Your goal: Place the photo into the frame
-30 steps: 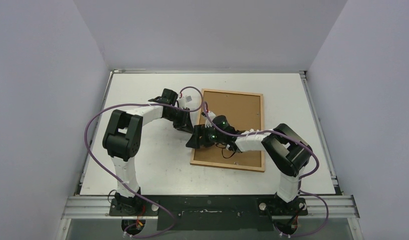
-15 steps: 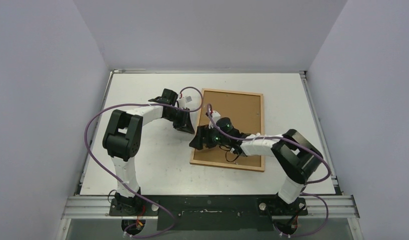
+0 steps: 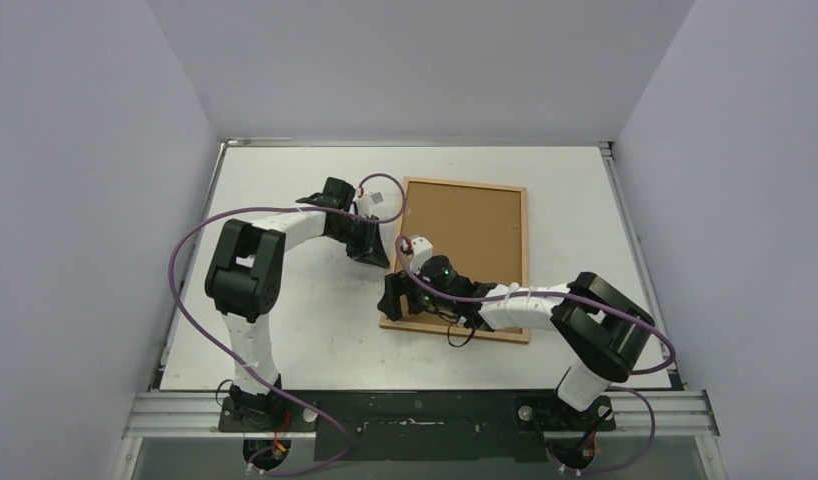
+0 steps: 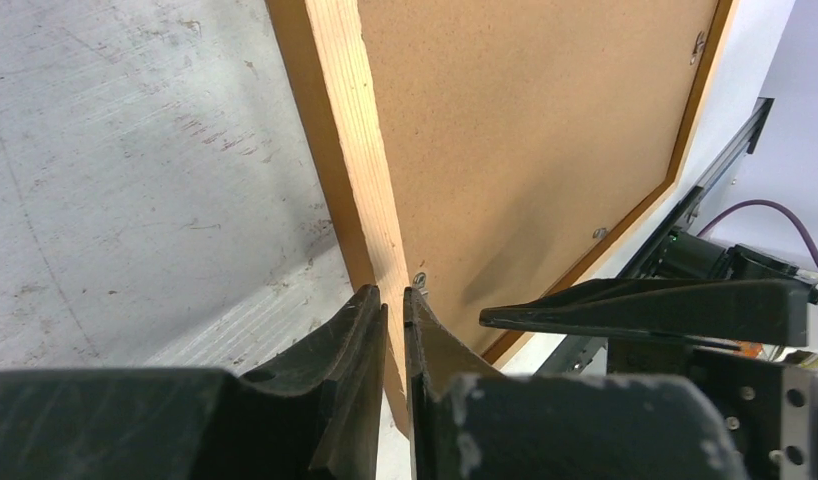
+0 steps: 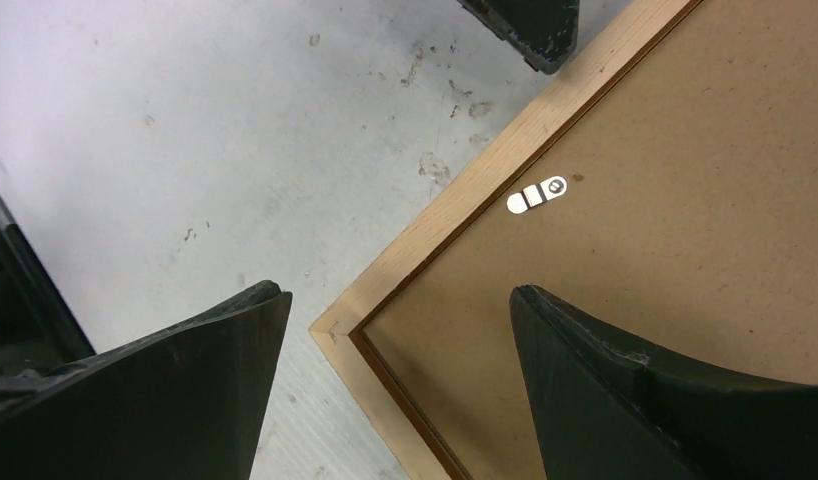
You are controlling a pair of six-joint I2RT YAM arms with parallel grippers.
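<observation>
Lying back-up near the middle of the table (image 3: 285,180), the frame (image 3: 526,260) has its long axis running from the top of the overhead view down toward the arm bases, tilted slightly. The fibreboard backing (image 3: 475,230) sits inside the moulding. The photo shows in no view, and whether it lies beneath the backing cannot be told.

The left gripper (image 4: 393,300) is at the frame's left long rail, about midway along it in the overhead view. Its fingers are closed, and the pale wooden rail passes between them, pinched.

The right gripper (image 5: 397,300) is at the lower left corner of the frame in the overhead view. Its fingers are spread wide and grip nothing. In the right wrist view the mitred corner lies between them, nearer the left-hand finger. That finger is over bare table and the other is over the backing.

A turn-button clip (image 5: 535,195) lies on the backing just inside the rail, up and to the right of the corner, toward the left gripper.

Judgement: the right arm is the nearer to both corner and clip. The next move turns on whether its fingers bracket the corner squarely.
</observation>
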